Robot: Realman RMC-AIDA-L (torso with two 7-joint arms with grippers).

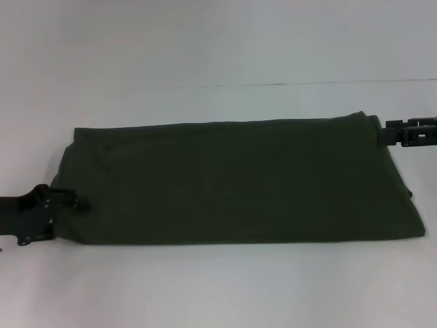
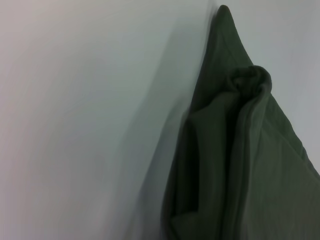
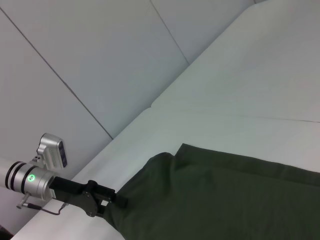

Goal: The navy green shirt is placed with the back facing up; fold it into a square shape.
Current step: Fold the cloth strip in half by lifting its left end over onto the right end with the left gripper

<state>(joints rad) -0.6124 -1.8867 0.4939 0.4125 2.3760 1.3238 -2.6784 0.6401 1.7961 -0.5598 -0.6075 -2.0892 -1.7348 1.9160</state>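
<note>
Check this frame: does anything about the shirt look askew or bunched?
Yes. The navy green shirt lies as a long band, but its right end sags unevenly, and cloth bunches into a knot near the left gripper.

A white table (image 1: 218,287) fills nearly the whole head view, matte and evenly lit, with only soft, faint shadows. A thin dark seam (image 1: 307,84) crosses it on the far side, beyond where the right gripper (image 1: 390,134) reaches in, dividing the surface into two panels. The right wrist view shows the same pale tabletop running on past the left gripper (image 3: 117,202), and behind that gripper rises a light grey wall (image 3: 90,55) made of large flat panels, split by narrow dark joint lines that slant across it.
</note>
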